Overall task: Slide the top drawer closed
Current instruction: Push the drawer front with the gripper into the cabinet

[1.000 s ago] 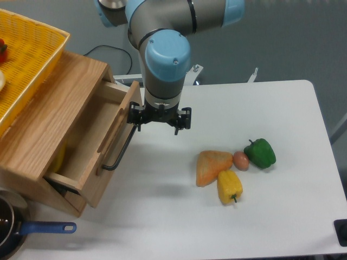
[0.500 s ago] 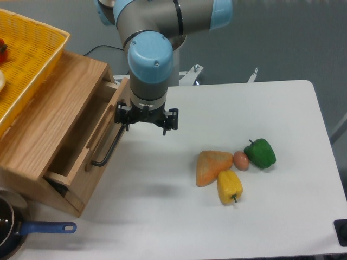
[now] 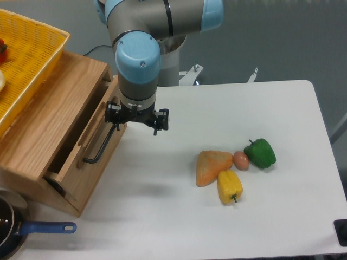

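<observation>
The top drawer (image 3: 89, 176) is a light oak box with a black bar handle (image 3: 101, 145) on its front panel. It sticks out of the wooden cabinet (image 3: 49, 108) by a narrow gap. My gripper (image 3: 135, 121) points down at the top right end of the drawer front. Its jaws stand apart and hold nothing. The left finger (image 3: 113, 116) touches the front panel just above the handle.
A yellow mesh basket (image 3: 27, 59) rests on the cabinet top. A pan with a blue handle (image 3: 46, 228) sits at the front left. An orange wedge (image 3: 211, 167), brown egg (image 3: 241, 160), green pepper (image 3: 260, 153) and yellow pepper (image 3: 229, 186) lie to the right.
My gripper has moved left against the drawer front, and the drawer has slid well into the cabinet. The open gap has shrunk from wide to narrow.
</observation>
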Controlling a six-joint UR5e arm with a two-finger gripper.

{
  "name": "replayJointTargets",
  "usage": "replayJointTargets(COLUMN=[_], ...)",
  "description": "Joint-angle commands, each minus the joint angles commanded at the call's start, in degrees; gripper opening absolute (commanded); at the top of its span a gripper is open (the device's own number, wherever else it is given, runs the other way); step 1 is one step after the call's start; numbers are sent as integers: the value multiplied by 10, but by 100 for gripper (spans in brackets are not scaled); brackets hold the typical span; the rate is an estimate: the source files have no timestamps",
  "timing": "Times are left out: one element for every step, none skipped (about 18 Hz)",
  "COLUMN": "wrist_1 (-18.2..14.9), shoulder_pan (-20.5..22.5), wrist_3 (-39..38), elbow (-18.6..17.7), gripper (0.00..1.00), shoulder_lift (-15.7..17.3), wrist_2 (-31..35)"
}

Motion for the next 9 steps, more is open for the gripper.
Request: replayJointTargets(wrist_1=[0,0,0,0,0,0,0,0,0], shoulder_pan=[0,-1,-1,-1,-4,-6,-7,-8,-9], wrist_3=[0,0,0,0,0,0,0,-1,-2], elbow=[-1,-2,-2,-2,-2,-2,-2,-2,-2], gripper=[100,100,100,100,100,100,100,100,100], shoulder_lift=[0,2,3,3,3,3,4,4,4], wrist_2=[0,0,0,0,0,0,0,0,0])
